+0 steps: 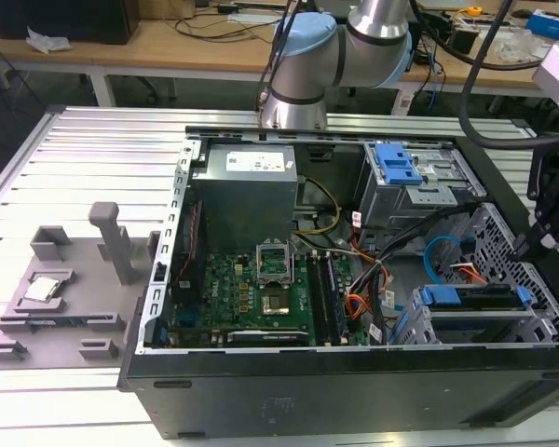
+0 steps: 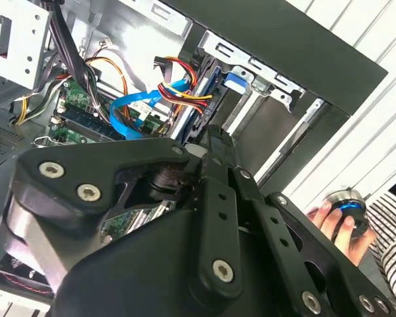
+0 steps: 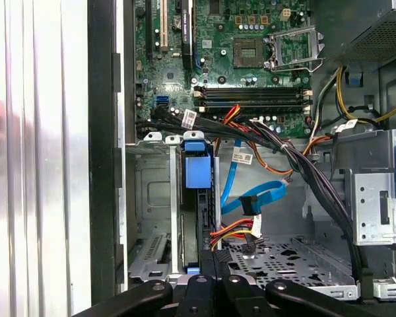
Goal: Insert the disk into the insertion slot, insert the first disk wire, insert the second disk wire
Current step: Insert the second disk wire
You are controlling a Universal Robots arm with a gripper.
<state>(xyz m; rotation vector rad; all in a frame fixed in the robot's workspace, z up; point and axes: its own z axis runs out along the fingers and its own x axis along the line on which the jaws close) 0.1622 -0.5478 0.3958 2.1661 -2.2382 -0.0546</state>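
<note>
Disk in its bay, both wires apparently loose

The gripper (image 3: 213, 265), jaws clenched together on nothing, sits at the near end of the disk (image 3: 198, 175). The disk stands edge-on inside the insertion slot (image 3: 152, 218). Just beside it, the blue wire (image 3: 264, 193) and red-yellow wire (image 3: 232, 232) look unplugged, so that work remains.

Exterior view high over the open case (image 1: 354, 391), both wrist views close inside — sharing the blue cable (image 3: 264, 193).
</note>
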